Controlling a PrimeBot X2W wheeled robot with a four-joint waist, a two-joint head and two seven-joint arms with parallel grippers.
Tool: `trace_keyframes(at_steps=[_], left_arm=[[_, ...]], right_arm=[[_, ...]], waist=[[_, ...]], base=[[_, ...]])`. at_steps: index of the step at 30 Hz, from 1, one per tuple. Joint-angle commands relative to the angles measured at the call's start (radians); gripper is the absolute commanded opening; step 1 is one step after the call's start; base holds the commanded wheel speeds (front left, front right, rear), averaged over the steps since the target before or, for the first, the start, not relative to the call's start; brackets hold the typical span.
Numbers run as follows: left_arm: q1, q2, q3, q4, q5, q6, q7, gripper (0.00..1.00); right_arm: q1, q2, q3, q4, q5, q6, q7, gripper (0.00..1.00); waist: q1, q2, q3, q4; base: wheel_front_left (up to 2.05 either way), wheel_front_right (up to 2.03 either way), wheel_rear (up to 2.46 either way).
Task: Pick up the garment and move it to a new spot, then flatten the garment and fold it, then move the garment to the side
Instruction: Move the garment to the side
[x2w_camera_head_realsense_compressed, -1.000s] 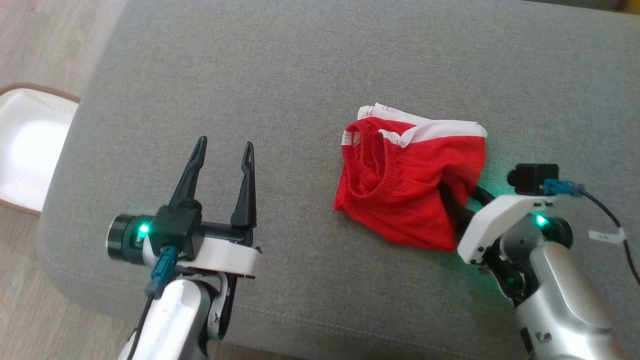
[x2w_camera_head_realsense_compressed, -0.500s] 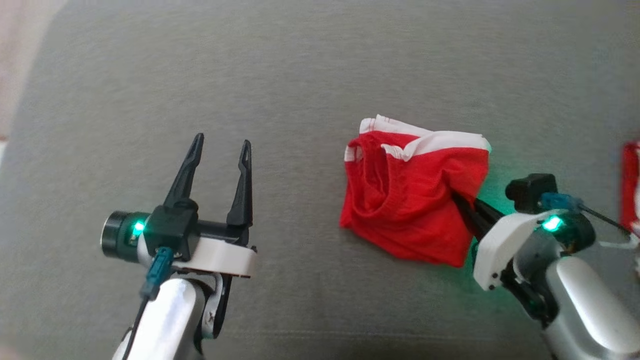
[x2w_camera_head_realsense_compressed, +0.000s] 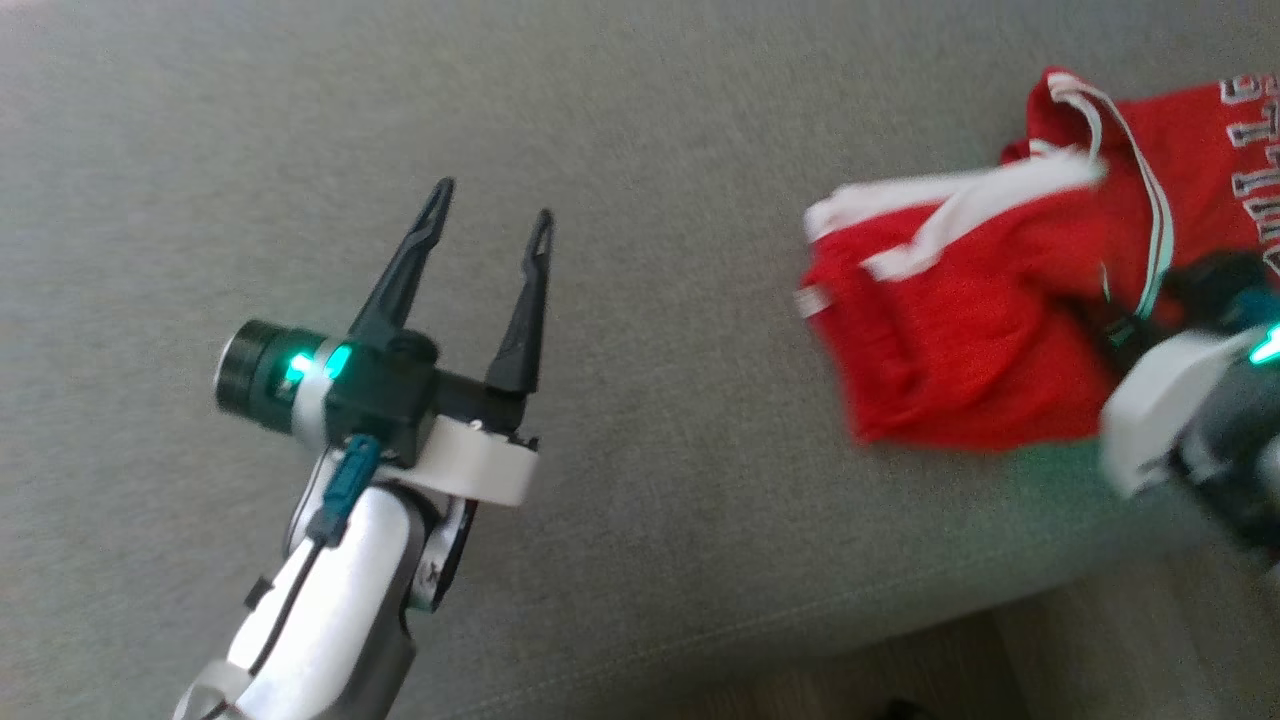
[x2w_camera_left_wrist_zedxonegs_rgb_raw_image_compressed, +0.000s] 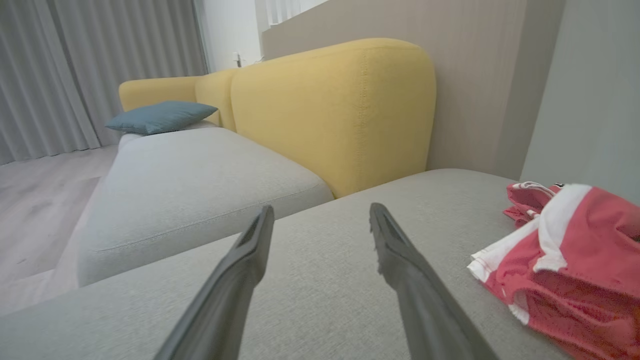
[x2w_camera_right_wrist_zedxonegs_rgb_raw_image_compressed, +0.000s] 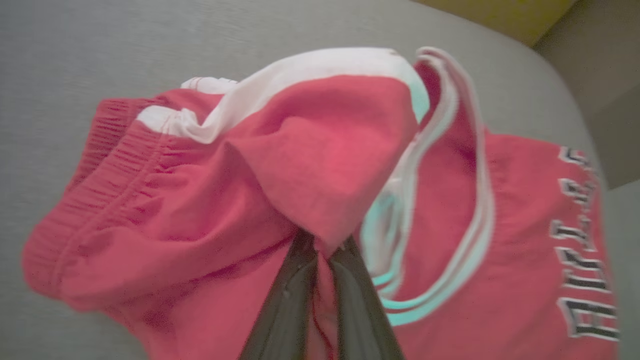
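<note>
Left gripper (x2w_camera_head_realsense_compressed: 493, 200) is hovering over bare grey sofa seat (x2w_camera_head_realsense_compressed: 650, 120), jaws standing wide apart, nothing between them, touching nothing. In the left wrist view both fingers are pointing out across the cushion with grey fabric showing in the gap.

Right gripper (x2w_camera_right_wrist_zedxonegs_rgb_raw_image_compressed: 325, 240) is sitting at the right side of the head view, near the seat's front edge. Its two fingers are clenched together and pinching a fold of the red garment (x2w_camera_right_wrist_zedxonegs_rgb_raw_image_compressed: 325, 150). The cloth is bunching up into a peak right at the fingertips. In the head view the fingertips are lying hidden in the cloth.

Red garment is lying crumpled on the seat, well to the right of the left gripper. Its ribbed waistband is facing left and its white trim is running along the far edge.

Just behind it and to the right, a lettered red jersey (x2w_camera_right_wrist_zedxonegs_rgb_raw_image_compressed: 540, 225) is lying on the same cushion, touching or overlapping the garment; blur is making the exact edge hard to tell.

Further back, a yellow backrest (x2w_camera_left_wrist_zedxonegs_rgb_raw_image_compressed: 340, 110) is rising behind the seat. A blue pillow (x2w_camera_left_wrist_zedxonegs_rgb_raw_image_compressed: 160, 115) is resting on the next cushion, and grey curtains (x2w_camera_left_wrist_zedxonegs_rgb_raw_image_compressed: 50, 75) are hanging beyond it.
</note>
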Motion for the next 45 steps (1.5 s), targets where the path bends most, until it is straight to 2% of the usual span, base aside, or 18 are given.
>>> trace_keyframes(at_steps=[1, 4, 6, 13, 16, 17, 18, 20, 21, 27, 31, 34, 37, 42, 45], left_arm=[[-0.031, 0.016, 0.028, -0.025, 0.008, -0.004, 0.002, 1.0], [-0.057, 0.012, 0.013, -0.02, 0.015, -0.015, 0.005, 1.0], [-0.072, 0.012, 0.007, -0.018, 0.02, -0.018, 0.006, 1.0], [-0.132, 0.003, -0.021, -0.022, 0.04, -0.033, 0.014, 1.0], [-0.162, -0.003, -0.04, -0.021, 0.048, -0.048, 0.014, 1.0], [-0.17, -0.006, -0.046, -0.019, 0.051, -0.052, 0.013, 1.0], [-0.178, -0.009, -0.052, -0.017, 0.053, -0.055, 0.013, 1.0], [-0.191, -0.015, -0.061, -0.012, 0.055, -0.06, 0.011, 1.0], [-0.197, -0.017, -0.065, -0.009, 0.056, -0.062, 0.01, 1.0], [-0.213, -0.028, -0.076, 0.011, 0.05, -0.068, 0.0, 1.0], [-0.202, -0.032, -0.072, 0.025, 0.039, -0.06, -0.007, 1.0], [-0.178, -0.034, -0.066, 0.035, 0.027, -0.051, -0.011, 1.0], [-0.142, -0.032, -0.055, 0.04, 0.011, -0.037, -0.013, 1.0], [-0.071, -0.024, -0.032, 0.04, -0.017, -0.012, -0.014, 1.0], [-0.021, -0.019, -0.012, 0.034, -0.036, 0.01, -0.014, 1.0]], right_arm=[[-0.027, -0.046, -0.007, -0.021, -0.012, -0.001, -0.012, 0.0], [-0.07, -0.101, -0.041, 0.017, -0.027, -0.001, -0.048, 0.0], [-0.099, -0.113, -0.078, 0.047, -0.029, -0.001, -0.06, 0.0], [-0.178, -0.129, -0.185, 0.177, -0.07, -0.001, -0.091, 0.0], [-0.203, -0.111, -0.229, 0.237, -0.098, -0.001, -0.103, 0.0], [-0.21, -0.1, -0.249, 0.257, -0.111, -0.001, -0.107, 0.09], [-0.218, -0.091, -0.273, 0.278, -0.132, -0.001, -0.114, 0.47], [-0.232, -0.065, -0.318, 0.315, -0.174, -0.001, -0.132, 0.88], [-0.24, -0.056, -0.341, 0.326, -0.205, -0.001, -0.158, 1.0], [-0.238, 0.034, -0.481, 0.405, -0.317, -0.001, -0.215, 1.0], [-0.19, 0.1, -0.574, 0.373, -0.316, -0.001, -0.279, 1.0], [-0.122, 0.166, -0.632, 0.284, -0.297, -0.001, -0.345, 1.0], [-0.024, 0.247, -0.645, 0.151, -0.282, -0.001, -0.378, 1.0], [0.133, 0.372, -0.583, -0.085, -0.261, -0.001, -0.37, 1.0], [0.197, 0.422, -0.533, -0.187, -0.25, -0.001, -0.353, 1.0]], waist=[[0.0, 0.0, 0.042, -0.034], [0.0, 0.0, 0.063, -0.042], [0.0, 0.0, 0.077, -0.046], [0.0, 0.0, 0.14, -0.041], [0.0, 0.0, 0.166, -0.032], [0.0, 0.0, 0.172, -0.03], [0.0, 0.0, 0.178, -0.027], [0.0, 0.0, 0.189, -0.02], [0.0, 0.0, 0.193, -0.016], [0.0, 0.0, 0.194, 0.008], [0.0, 0.0, 0.165, 0.03], [0.0, 0.0, 0.125, 0.047], [0.0, 0.0, 0.075, 0.061], [0.0, 0.0, -0.004, 0.089], [0.0, 0.0, -0.044, 0.111]], base=[[0.0, 0.0, 0.0], [0.0, 0.0, 0.0], [0.0, 0.0, 0.0], [0.0, 0.0, 0.0], [0.0, 0.0, 0.0], [0.0, 0.0, 0.0], [0.0, 0.0, 0.0], [0.0, 0.0, 0.0], [0.0, 0.0, 0.0], [0.0, 0.0, 0.0], [0.0, 0.0, 0.0], [0.0, 0.0, 0.0], [0.0, 0.0, 0.0], [0.0, 0.0, 0.0], [0.0, 0.0, 0.0]])
